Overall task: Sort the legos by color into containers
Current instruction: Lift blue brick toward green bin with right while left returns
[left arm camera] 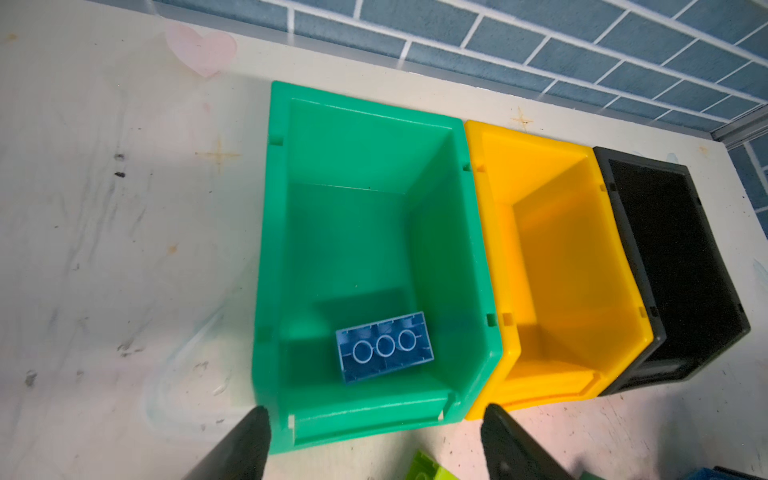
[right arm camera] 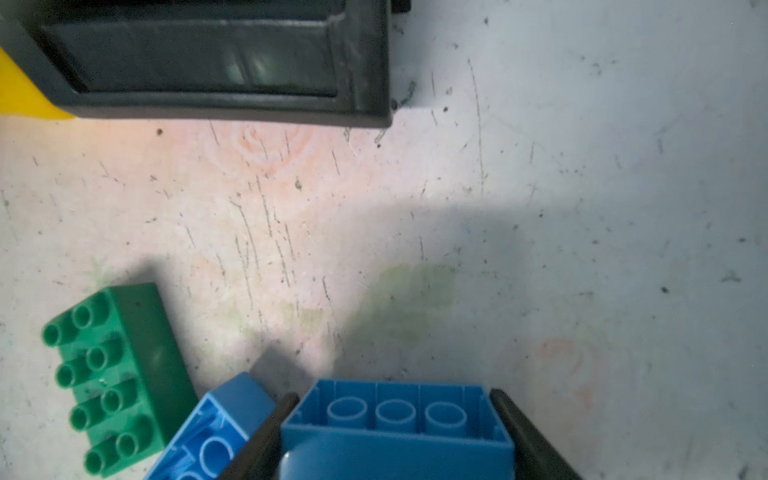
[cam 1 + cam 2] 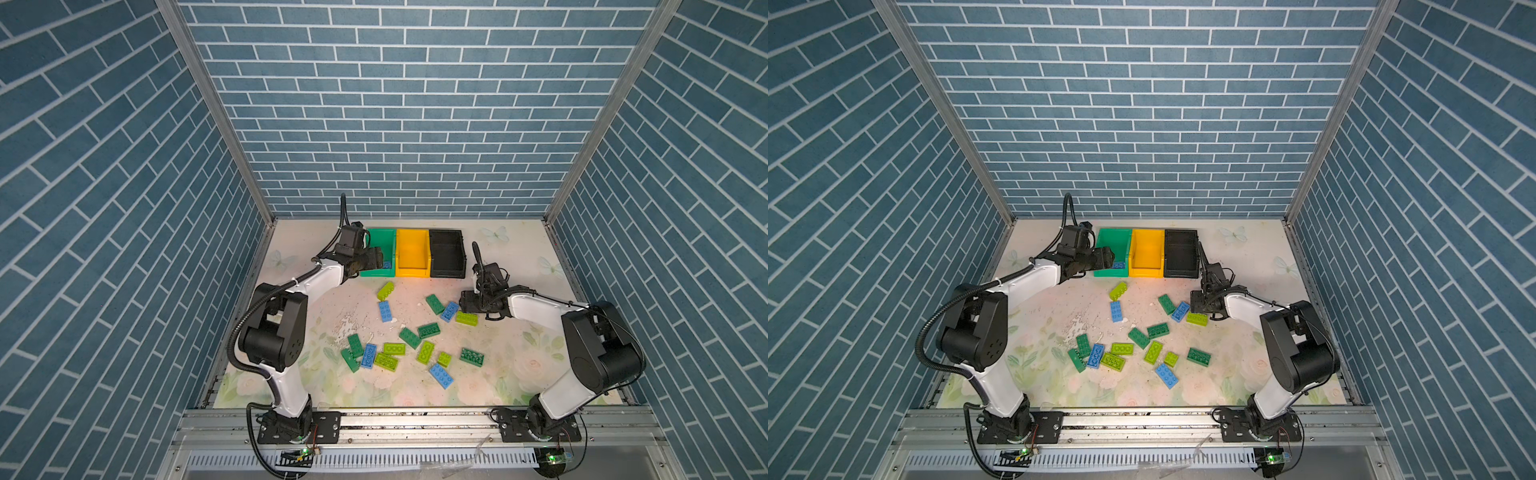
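The green container stands at the back beside the yellow container and the black container. One light blue lego lies upside down inside the green container. My left gripper hangs open at that container's low front lip, holding nothing; in a top view the left gripper covers the container's near left corner. My right gripper is low over the mat, right of the middle, shut on another light blue lego, hollow side towards the camera. That lego is hidden under the right gripper in both top views.
Loose legos lie over the mat. A dark green lego and an overturned blue lego sit just beside my right fingers. A lime lego and a blue lego lie mid-table. Several more cluster nearer the front.
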`<control>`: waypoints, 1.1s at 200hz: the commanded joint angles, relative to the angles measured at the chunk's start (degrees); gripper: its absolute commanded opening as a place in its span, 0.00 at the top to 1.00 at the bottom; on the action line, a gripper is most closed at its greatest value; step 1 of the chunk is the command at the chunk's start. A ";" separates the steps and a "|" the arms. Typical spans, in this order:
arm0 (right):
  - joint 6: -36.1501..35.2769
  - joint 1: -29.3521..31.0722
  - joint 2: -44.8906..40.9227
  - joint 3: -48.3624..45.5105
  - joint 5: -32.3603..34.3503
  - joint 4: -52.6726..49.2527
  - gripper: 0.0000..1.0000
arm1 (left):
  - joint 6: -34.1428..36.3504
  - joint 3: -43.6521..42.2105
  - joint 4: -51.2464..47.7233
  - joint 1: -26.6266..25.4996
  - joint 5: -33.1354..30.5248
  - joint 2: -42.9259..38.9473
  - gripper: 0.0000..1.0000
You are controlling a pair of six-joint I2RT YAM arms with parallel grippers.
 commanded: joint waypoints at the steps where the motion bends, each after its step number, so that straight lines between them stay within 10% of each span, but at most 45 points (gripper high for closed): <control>1: -0.18 0.02 -1.52 2.03 0.21 -1.15 0.43 | 1.11 -3.66 0.98 -0.14 -0.43 -3.17 0.18; 99: -0.25 1.09 -5.14 5.34 -22.92 15.39 0.59 | -0.57 -13.20 -5.82 -1.85 -5.20 -13.06 0.19; 220: 0.43 11.58 22.01 33.07 -27.85 27.71 0.59 | -13.85 -24.74 -27.36 -2.39 -9.98 -33.44 0.22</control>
